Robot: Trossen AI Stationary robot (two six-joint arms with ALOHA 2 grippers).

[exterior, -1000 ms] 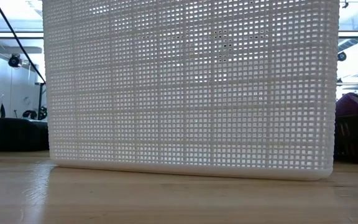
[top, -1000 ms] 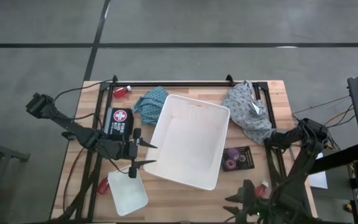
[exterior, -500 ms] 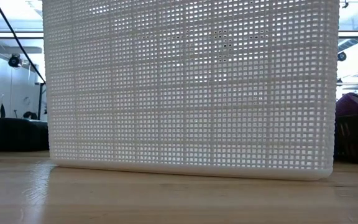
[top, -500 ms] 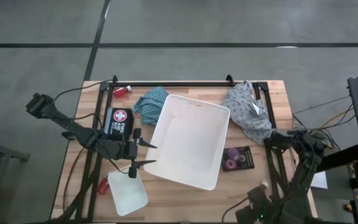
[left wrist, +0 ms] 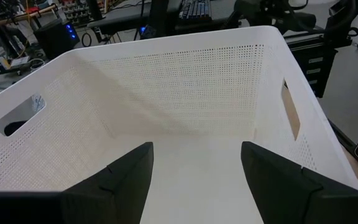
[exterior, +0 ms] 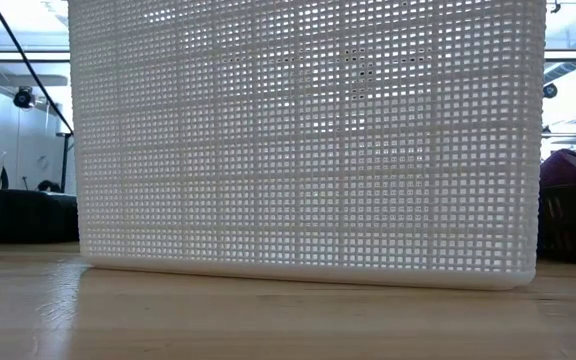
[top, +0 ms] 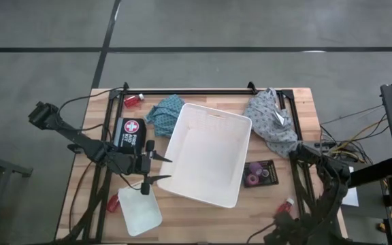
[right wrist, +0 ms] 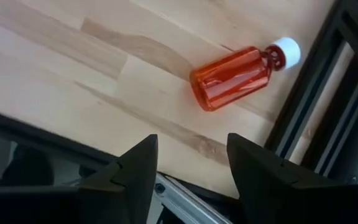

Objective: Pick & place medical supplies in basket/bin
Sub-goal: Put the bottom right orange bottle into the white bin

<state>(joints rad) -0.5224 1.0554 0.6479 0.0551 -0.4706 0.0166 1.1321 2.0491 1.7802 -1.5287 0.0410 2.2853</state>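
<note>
I am looking at the wooden surface [top: 80, 184] first, with the big white basket [top: 208, 155] sitting at its middle. My left gripper [left wrist: 194, 163] is hovering at the basket's rim, jaws standing wide apart and empty, the basket's floor lying straight ahead between them. My right gripper [right wrist: 188, 160] is hanging at the surface's near edge, jaws parted and holding nothing. A small red bottle [right wrist: 233, 78] with a white cap is lying on its side just ahead of those jaws, not touching them.
</note>
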